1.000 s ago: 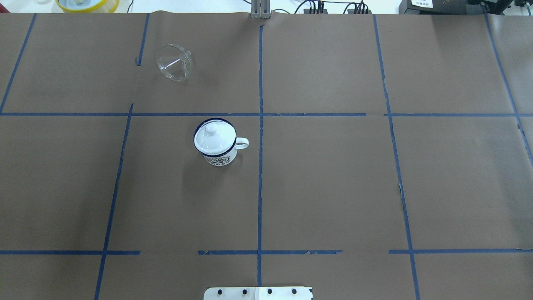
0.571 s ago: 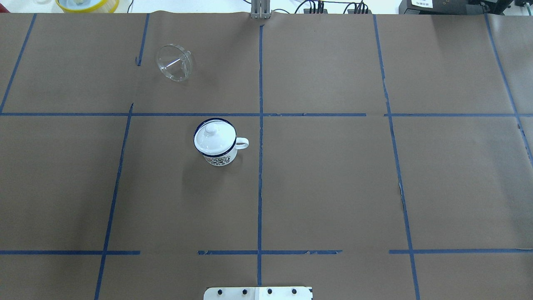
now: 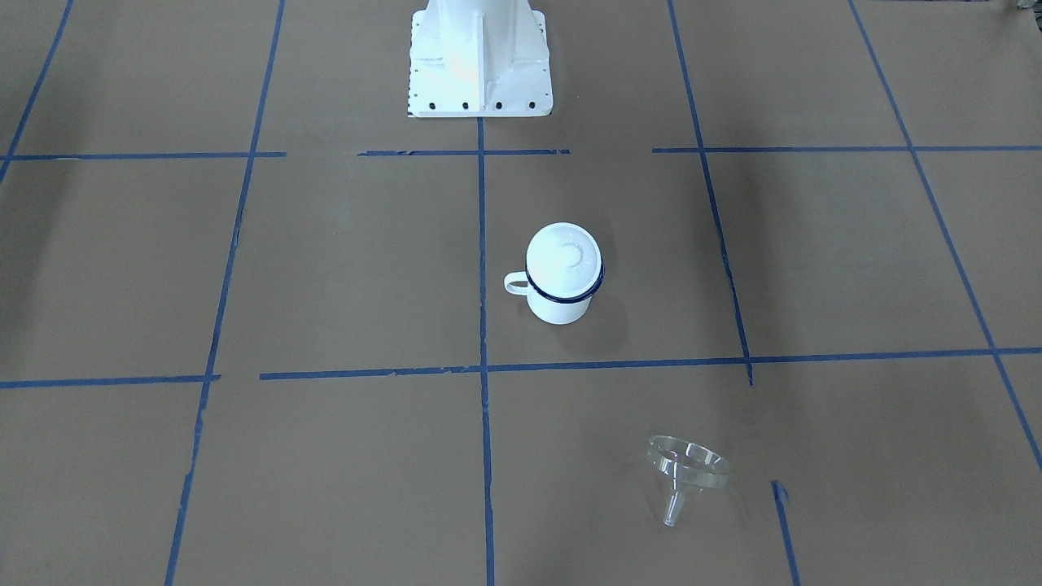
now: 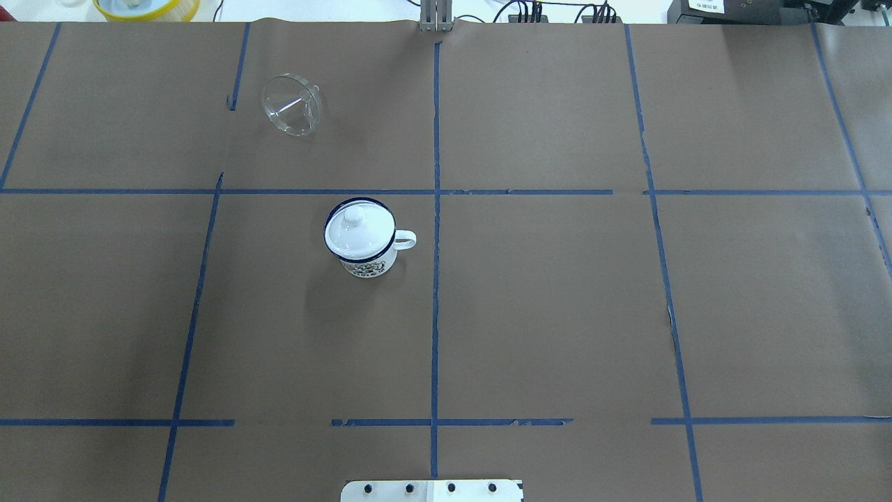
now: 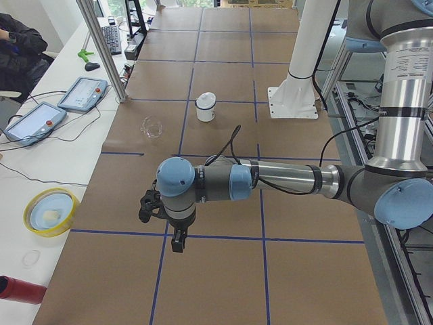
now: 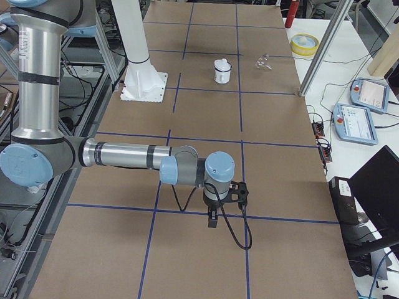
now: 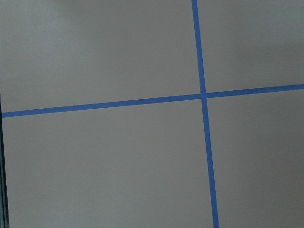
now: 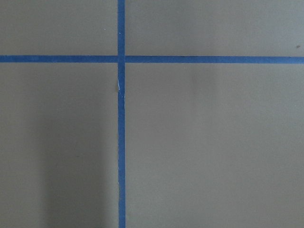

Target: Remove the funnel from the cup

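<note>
Claw closure cannot be told for the left claw (image 5: 177, 244) or right claw (image 6: 213, 219), each over one end of the table (image 4: 557, 314), while the clear funnel (image 4: 291, 104) is seen lying near the far edge, well apart from the enamel mug (image 4: 362, 244), so removal is judged done.

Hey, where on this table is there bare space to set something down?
The robot's right half, beyond the centre tape line, is bare paper. So is the strip between the cup and the base plate. Only the left half holds things: cup and funnel, apart.
</note>
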Controlling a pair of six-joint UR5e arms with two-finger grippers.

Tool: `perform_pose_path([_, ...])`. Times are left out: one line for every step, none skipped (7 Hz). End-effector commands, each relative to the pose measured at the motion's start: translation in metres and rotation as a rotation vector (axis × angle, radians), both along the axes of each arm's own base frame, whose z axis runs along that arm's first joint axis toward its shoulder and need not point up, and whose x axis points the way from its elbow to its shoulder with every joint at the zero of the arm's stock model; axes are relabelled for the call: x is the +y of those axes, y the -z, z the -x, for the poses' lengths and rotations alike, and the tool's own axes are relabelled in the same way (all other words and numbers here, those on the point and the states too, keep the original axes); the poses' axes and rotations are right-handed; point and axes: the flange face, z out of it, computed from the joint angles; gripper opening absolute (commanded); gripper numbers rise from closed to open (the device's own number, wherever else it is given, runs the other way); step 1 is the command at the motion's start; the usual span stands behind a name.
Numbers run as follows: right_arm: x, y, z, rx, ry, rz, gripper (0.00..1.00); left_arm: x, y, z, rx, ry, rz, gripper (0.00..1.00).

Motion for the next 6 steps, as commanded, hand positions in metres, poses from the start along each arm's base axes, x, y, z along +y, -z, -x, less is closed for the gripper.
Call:
perform_pose_path([0.0, 0.0, 0.0, 0.0, 0.0, 0.0, 1.0, -0.0004, 0.0021, -0.0013, 0.018, 0.001, -0.005, 1.0])
perform_pose_path([0.0, 0.0, 0.0, 0.0, 0.0, 0.0, 1.0, -0.0012, 0.0036, -0.0012, 0.018, 0.001, -0.008, 1.0])
perform_pose_path([0.0, 0.0, 0.0, 0.0, 0.0, 0.0, 1.0, -0.0011, 0.0035, -0.0011, 0.016, 0.003, -0.006, 1.0])
perform_pose_path([0.0, 0.0, 0.0, 0.0, 0.0, 0.0, 1.0, -0.0025, 0.0035, -0.0017, 0.019, 0.007, 0.001, 1.0])
perform_pose_path([0.0, 0.0, 0.0, 0.0, 0.0, 0.0, 1.0, -0.0029, 0.0044, -0.0024, 0.019, 0.011, 0.003, 1.0])
perform_pose_path([0.0, 0.0, 0.0, 0.0, 0.0, 0.0, 1.0, -0.0043, 0.0037, -0.0075, 0.02, 0.036, 0.039, 1.0])
